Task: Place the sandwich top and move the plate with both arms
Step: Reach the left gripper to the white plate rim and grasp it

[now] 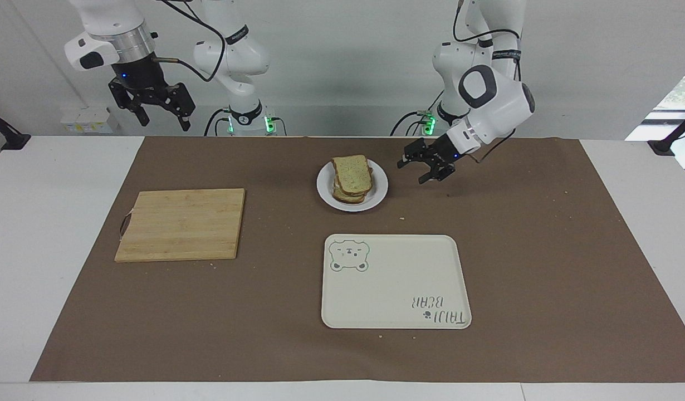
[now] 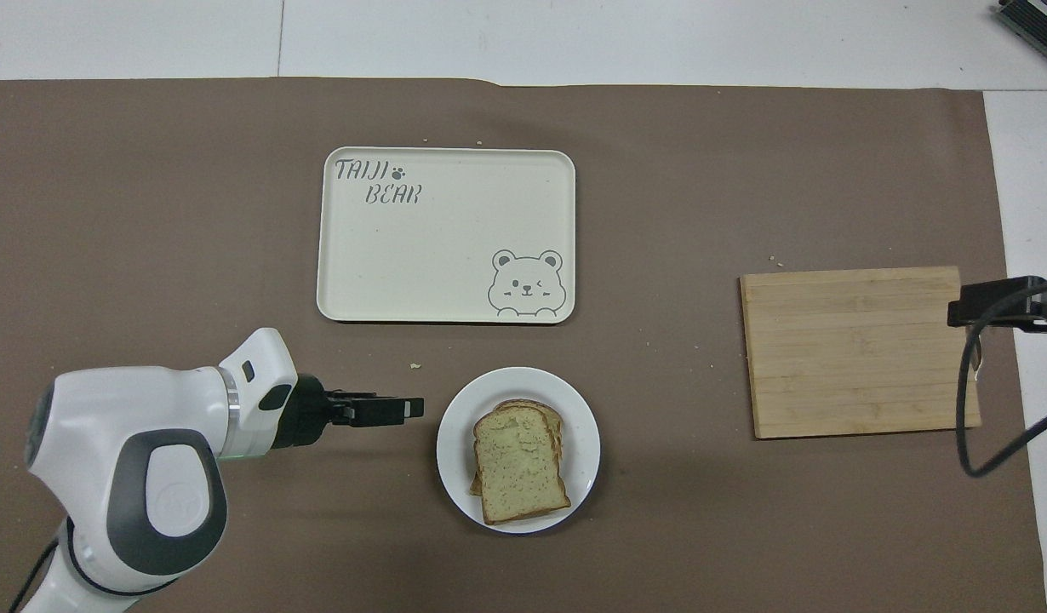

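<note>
A: How will the small round plain white plate (image 1: 352, 186) handle, judged from here?

B: It looks rigid and smooth, probably slick at the rim and breakable if dropped. The sandwich top (image 1: 352, 172), a pale speckled bread slice with a brown crust, already lies on the stack on that plate; it is soft and light, so it could slide if the plate tips. The bare rim is the place to take hold, one end effector at each end of it, keeping it level.

A: Where does the plate sit?

B: On the brown paper covering the desk (image 1: 543, 234), nearer to the robots than the cream rectangular tray with a bear drawing (image 1: 395, 281). The bamboo cutting board (image 1: 181, 224) lies well apart from the plate, toward the right arm's end.

A: And the end effectors?

B: The left end effector (image 1: 426, 164) is still well above the desk, short of the plate's rim, toward the left arm's end, fingers spread wide, gripping nothing and not touching the plate. The right end effector (image 1: 156, 108) waits high, off the cutting board's end, also spread and empty.

A: What does each view add?

B: The facing view shows the gap between the left end effector and the rim, and the stack's layers. The overhead view shows the top slice sitting slightly askew on the stack and the width of free rim around it; there the left end effector (image 2: 396, 409) is edge-on, so its spread cannot be read.
</note>
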`<state>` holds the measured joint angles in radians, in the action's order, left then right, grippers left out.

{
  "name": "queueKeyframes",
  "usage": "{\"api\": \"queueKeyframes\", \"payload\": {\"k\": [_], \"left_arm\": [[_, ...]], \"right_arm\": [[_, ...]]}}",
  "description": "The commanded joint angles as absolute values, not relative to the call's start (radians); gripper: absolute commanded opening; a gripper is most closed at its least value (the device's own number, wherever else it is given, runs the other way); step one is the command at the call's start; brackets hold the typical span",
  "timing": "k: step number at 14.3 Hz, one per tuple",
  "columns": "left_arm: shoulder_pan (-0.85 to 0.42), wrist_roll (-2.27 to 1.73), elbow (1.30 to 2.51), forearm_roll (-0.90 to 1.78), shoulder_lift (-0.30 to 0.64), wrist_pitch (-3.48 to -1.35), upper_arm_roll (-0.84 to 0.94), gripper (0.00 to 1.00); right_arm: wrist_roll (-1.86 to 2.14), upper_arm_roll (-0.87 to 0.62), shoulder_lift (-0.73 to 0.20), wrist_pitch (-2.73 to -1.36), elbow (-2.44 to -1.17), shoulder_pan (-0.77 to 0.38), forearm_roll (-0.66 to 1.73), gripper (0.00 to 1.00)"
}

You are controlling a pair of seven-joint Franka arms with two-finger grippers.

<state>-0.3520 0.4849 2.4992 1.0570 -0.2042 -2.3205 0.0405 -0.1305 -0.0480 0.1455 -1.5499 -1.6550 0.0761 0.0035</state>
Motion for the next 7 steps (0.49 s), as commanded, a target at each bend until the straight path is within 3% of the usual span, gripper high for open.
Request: {"api": "queueKeyframes", "payload": {"k": [1,7], "left_arm": [[-0.419,0.627,2.568,1.217,-0.181,-2.391,0.025,0.95],[-0.468,0.706,2.594,1.388,-0.105,-2.396,0.025,0.78]], "right_arm": [[-0.039,-0.049,0.164,-1.575,-1.686,0.081,-0.017,1.00],[-0.025,-0.052,0.117,-1.559,-1.623,0.080,-0.049,1.00]]}}
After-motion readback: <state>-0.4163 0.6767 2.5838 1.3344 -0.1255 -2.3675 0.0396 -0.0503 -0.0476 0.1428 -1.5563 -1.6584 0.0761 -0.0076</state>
